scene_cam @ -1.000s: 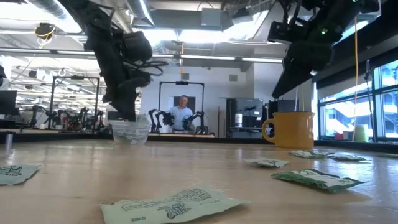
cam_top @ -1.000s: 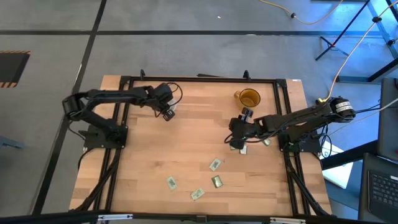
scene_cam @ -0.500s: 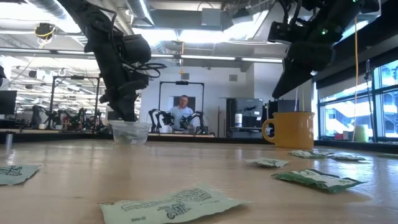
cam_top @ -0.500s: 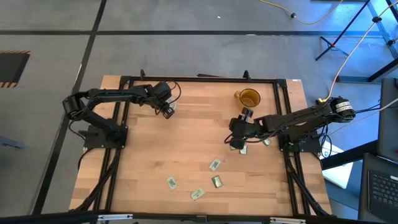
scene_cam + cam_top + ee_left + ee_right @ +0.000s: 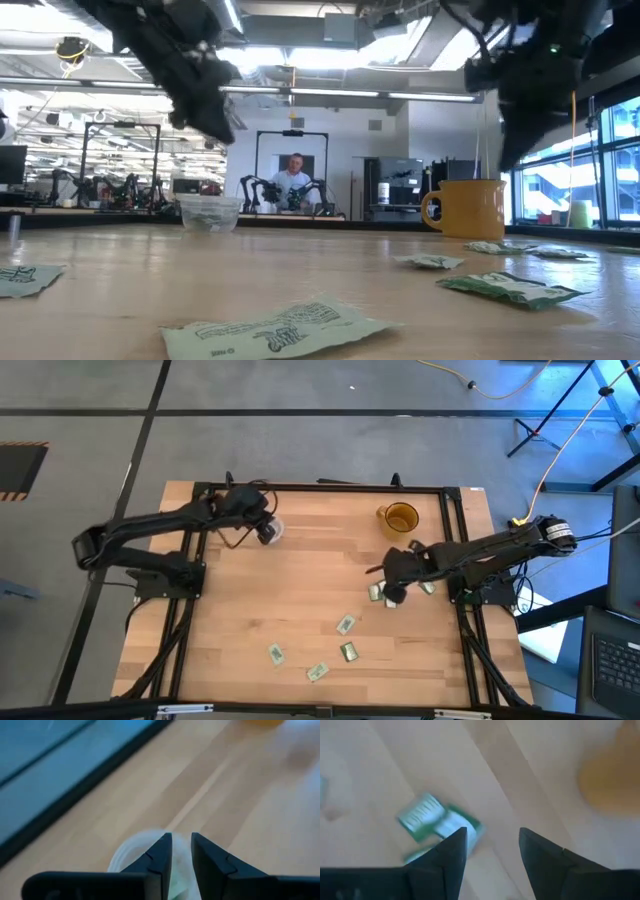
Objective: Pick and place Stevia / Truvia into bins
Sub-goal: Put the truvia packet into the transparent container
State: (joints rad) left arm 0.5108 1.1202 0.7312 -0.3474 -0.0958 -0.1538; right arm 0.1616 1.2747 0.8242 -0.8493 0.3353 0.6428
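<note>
Green and white Stevia sachets lie flat on the wooden table: several near the front (image 5: 345, 625) and a few by the right arm (image 5: 377, 592). The clear cup (image 5: 275, 530) stands at the far left and the amber mug (image 5: 400, 517) at the far right. My left gripper (image 5: 266, 532) hovers just above the clear cup (image 5: 130, 855), its fingers (image 5: 162, 851) a little apart and empty. My right gripper (image 5: 492, 837) stands open above a sachet (image 5: 440, 822), near the mug (image 5: 610, 785).
A black frame (image 5: 320, 487) runs around the table's edge. In the low view sachets lie close to the camera (image 5: 280, 330) and at the right (image 5: 510, 288), and the mug (image 5: 465, 208) and clear cup (image 5: 210, 212) stand farther back. A person sits in the room beyond.
My left gripper has risen out of the clear cup and tipped more level. My right gripper has turned about at the wrist above the sachets near the mug. The cups and the sachets on the table have stayed put.
</note>
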